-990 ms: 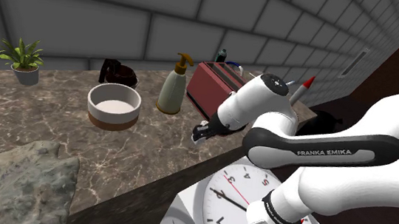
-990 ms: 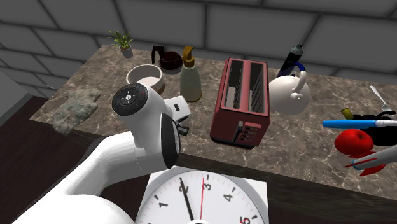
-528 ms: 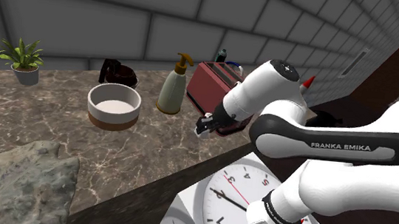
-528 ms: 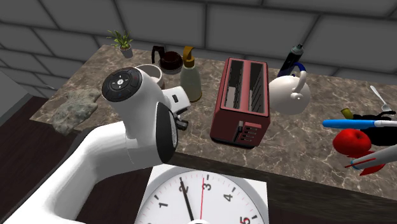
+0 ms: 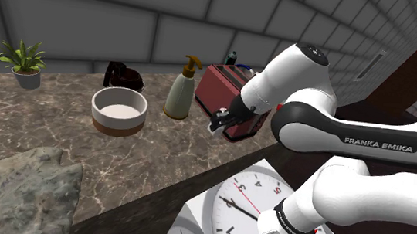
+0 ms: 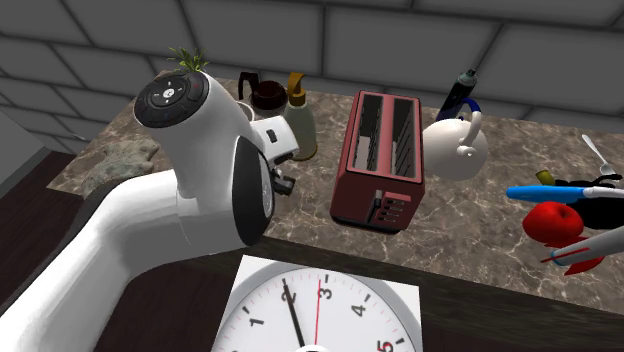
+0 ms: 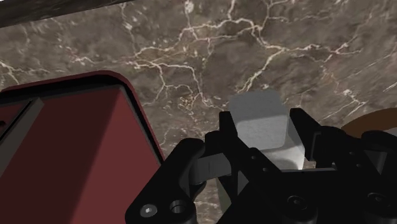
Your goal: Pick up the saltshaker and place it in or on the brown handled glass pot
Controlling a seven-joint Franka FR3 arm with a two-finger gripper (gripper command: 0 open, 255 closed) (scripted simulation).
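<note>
Saltshaker [image 7: 254, 113]: plain pale grey block, flat-topped, clasped between the jaws, held above the surface [image 7: 191, 44] just beside the toaster [image 7: 70, 153]. Compared with a second ago, the arm [image 5: 352, 140] stands higher and the jaws nearer the toaster.

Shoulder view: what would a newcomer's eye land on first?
The big white Franka arm arching across the shoulder view's right, above the clock face on its stand. Next comes the red toaster on the marble counter, right beside the jaws. In the wrist view the jaws clasp a pale grey saltshaker above the counter.
</note>
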